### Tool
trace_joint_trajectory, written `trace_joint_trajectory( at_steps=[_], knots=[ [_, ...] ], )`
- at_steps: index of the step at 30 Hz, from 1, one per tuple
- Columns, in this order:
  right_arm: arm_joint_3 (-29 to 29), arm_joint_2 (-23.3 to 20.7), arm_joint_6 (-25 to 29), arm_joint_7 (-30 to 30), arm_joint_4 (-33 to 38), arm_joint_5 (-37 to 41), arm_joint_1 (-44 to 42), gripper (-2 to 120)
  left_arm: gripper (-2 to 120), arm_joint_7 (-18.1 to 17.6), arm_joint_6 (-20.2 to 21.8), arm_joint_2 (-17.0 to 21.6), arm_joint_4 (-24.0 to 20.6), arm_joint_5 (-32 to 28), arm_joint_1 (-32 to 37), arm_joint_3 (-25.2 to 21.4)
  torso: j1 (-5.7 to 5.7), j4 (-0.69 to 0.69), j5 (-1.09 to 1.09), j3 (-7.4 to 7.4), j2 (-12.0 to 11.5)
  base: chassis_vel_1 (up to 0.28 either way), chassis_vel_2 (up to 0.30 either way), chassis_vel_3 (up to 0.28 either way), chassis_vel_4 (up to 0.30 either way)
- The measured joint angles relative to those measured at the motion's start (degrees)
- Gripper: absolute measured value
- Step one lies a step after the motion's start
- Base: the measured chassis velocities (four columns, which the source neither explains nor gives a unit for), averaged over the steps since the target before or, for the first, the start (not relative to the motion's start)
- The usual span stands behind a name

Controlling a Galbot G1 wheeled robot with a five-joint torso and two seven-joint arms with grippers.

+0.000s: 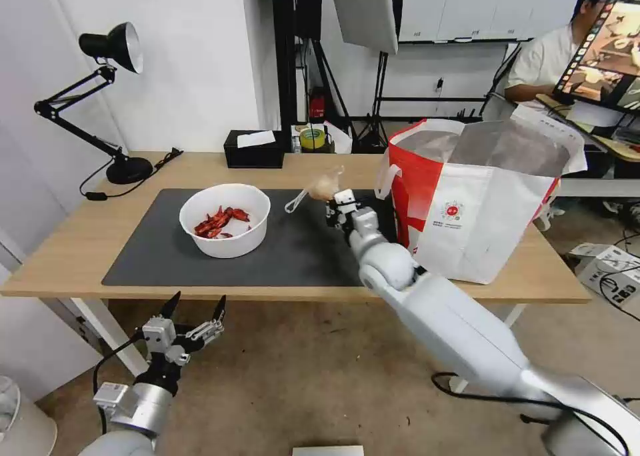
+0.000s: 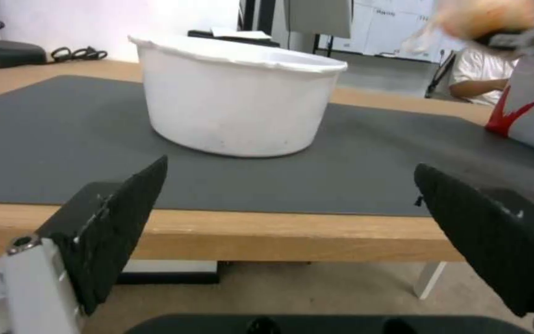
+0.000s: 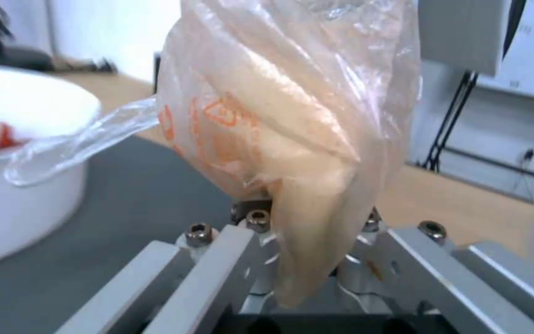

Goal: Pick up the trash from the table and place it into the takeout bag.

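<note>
Bare brownish floor lies under a long light-wood table [image 1: 73, 243] with white legs, standing before a white wall in a workroom.

Nearest the robot, the left gripper [image 1: 197, 309] hangs below and in front of the table's near edge, its two black fingers spread wide with nothing between them. Just beyond it and higher, a large dark grey rectangular mat [image 1: 147, 243] covers the middle of the tabletop. On that mat, straight ahead of the left gripper, sits a white round bowl [image 1: 225, 219] holding red shells [image 1: 219, 221].

To the right of the bowl, the right gripper [image 1: 331, 201] is raised above the mat at the end of its long silver-white arm. Its fingers are closed on a small clear plastic bag of yellowish stuff [image 1: 321, 187]; in the right wrist view the bag [image 3: 292, 139] stands up out of the metal jaws, with orange print on the film and a loose clear tail trailing toward the bowl.

Just to the right of that gripper stands a large boxy white-and-red takeout bag [image 1: 473, 209] with silver foil lining, a small round red logo and white handles, its mouth open upward.

Farther off, beyond the right gripper at the table's back edge, rests a black tissue box [image 1: 253, 149]. Far beyond the left gripper, a black desk lamp [image 1: 100, 103] stands at the back left corner.
</note>
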Motion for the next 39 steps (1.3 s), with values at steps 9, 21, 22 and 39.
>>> trace_joint_trajectory(
  at_steps=[9,21,22,39],
  knots=[
    [5.87,-5.0,8.39,-2.31,8.43,-2.22,-5.58,7,100,-0.06,0.0,-0.61,-0.41,0.42,0.05,0.1,0.0,0.0,0.0,0.0,0.0,0.0,0.0,0.0,0.0],
    [13.95,-9.79,4.02,8.81,14.99,2.91,-2.99,7,100,-0.19,0.15,-0.9,-1.23,0.9,0.44,0.46,0.0,0.01,0.0,0.0,0.0,0.0,0.0,0.0,0.0],
    [15.09,-10.79,2.4,10.06,15.49,3.7,-2.45,7,100,-0.19,0.17,-0.99,-1.29,0.94,0.53,0.5,0.0,0.01,0.0,0.0,0.0,0.0,0.0,0.0,0.0],
    [20.15,-15.56,-9.08,16.04,15.31,9.45,-1.9,13,100,-0.26,0.36,-1.51,-1.74,1.53,0.94,0.79,0.0,0.01,0.0,0.01,0.0,0.0,0.0,0.0,0.0]
  ],
)
